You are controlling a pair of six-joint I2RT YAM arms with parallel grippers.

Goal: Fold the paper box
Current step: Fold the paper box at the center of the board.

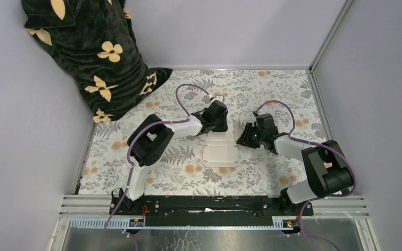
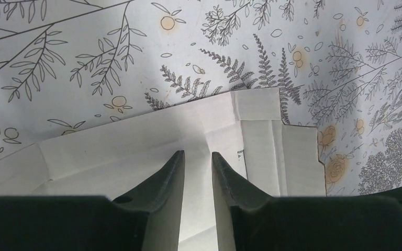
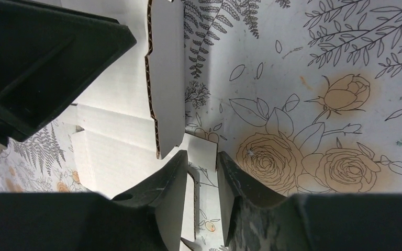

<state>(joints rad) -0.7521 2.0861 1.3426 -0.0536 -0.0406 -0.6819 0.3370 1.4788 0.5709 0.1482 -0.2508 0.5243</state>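
Box (image 1: 220, 155), white sheet, lay mid-frame in the top view on floral cloth (image 1: 272, 89). Left gripper (image 2: 197, 153) stood over its far part and right gripper (image 3: 201, 152) at its right edge, fingers narrowly parted over flaps; whether either gripped could not be told.

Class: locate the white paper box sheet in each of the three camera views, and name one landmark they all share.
Top external: the paper box lies mid-table.
Left wrist: it fills the lower left and middle.
Right wrist: it occupies the left half, with one flap raised.
Shared landmark: the floral tablecloth.
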